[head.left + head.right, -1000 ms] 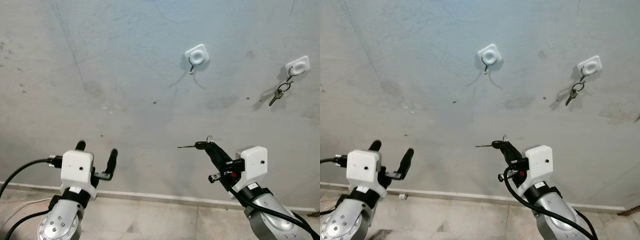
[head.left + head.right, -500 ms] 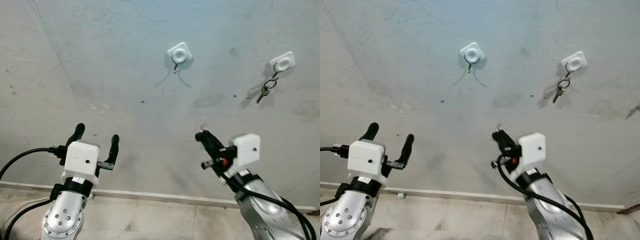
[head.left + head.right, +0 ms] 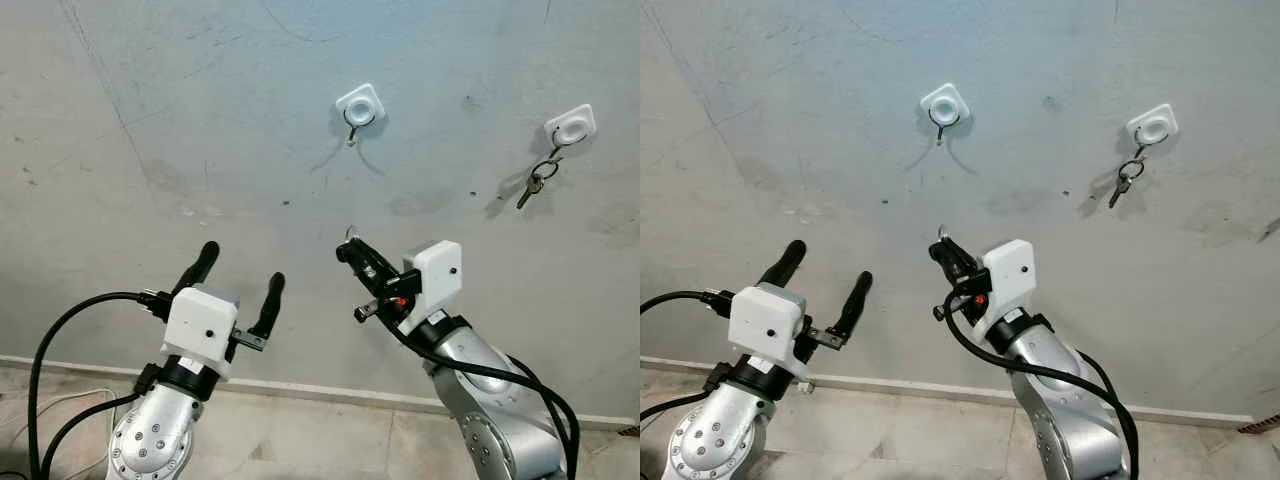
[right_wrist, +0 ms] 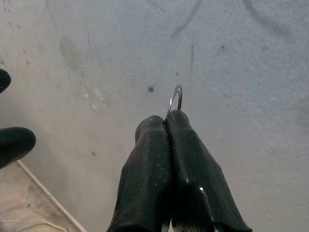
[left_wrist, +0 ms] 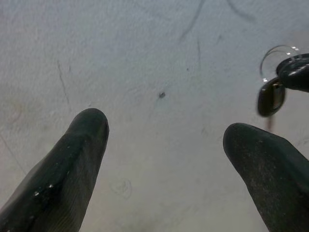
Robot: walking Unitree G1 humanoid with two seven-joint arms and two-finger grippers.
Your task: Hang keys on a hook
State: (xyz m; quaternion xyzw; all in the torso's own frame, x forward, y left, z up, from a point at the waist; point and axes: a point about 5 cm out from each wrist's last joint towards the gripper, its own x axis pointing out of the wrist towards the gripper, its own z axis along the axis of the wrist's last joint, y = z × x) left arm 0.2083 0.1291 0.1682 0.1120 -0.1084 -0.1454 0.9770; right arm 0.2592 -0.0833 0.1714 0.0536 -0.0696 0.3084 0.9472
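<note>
Swung up and inward toward the empty white square wall hook (image 3: 359, 103), right claw (image 3: 347, 249) now pinched tight on the small light metal key ring (image 4: 175, 100), slippery and thin, so best gripped at the loop; left claw (image 3: 238, 283) spread, empty.

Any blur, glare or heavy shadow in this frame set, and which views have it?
Eye views: sharp and evenly lit, with soft shadows beside the empty hook and the hung keys. Left wrist view: left gripper fingers large and soft-edged, wall sharp. Right wrist view: right gripper shows small glints, key ring crisp.
</note>
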